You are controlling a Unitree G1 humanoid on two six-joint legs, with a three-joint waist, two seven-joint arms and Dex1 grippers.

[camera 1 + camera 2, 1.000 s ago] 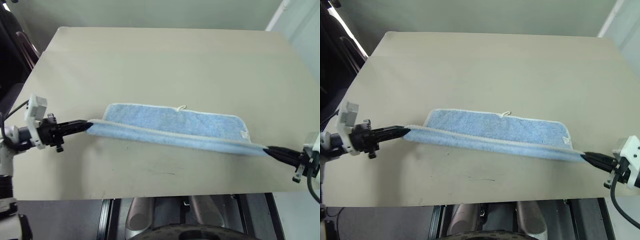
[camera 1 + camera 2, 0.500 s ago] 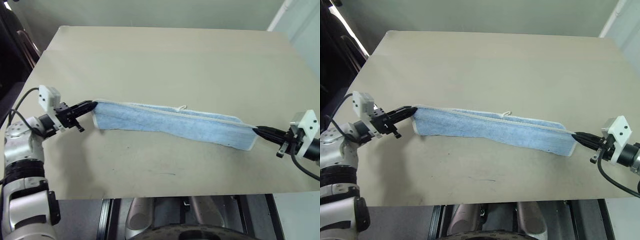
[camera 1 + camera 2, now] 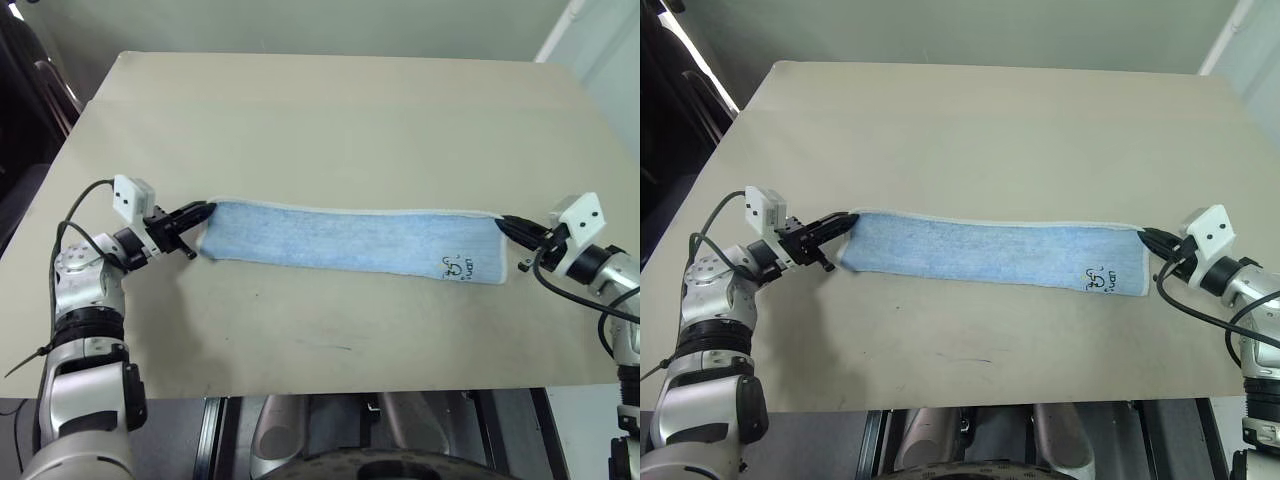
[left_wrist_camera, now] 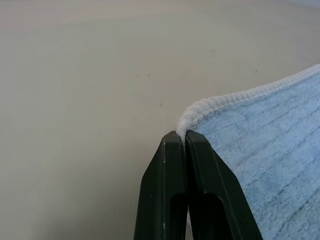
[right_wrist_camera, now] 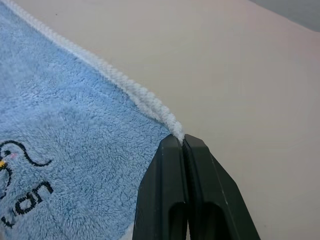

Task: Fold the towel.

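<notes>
The towel [image 3: 340, 240] is a light blue terry strip lying doubled lengthwise across the middle of the beige table [image 3: 330, 120]. Its whitish hem runs along the far edge, and a small dark embroidered mark [image 3: 458, 268] faces up near the right end. My left gripper [image 3: 205, 212] is shut on the towel's far left corner; in the left wrist view the fingertips [image 4: 172, 145] pinch the white hem [image 4: 200, 107]. My right gripper [image 3: 503, 224] is shut on the far right corner, and the right wrist view has the hem [image 5: 145, 102] running into its closed tips [image 5: 181, 141].
The table's front edge [image 3: 330, 392] runs well below the towel, with a gap to the floor beyond it. A dark chair [image 3: 30, 90] stands off the table's left back corner. Bare tabletop lies behind the towel.
Both grippers carried the towel's lifted near edge away from me and lowered it onto the far edge. The towel now lies flat and doubled, with the embroidered mark facing up.
</notes>
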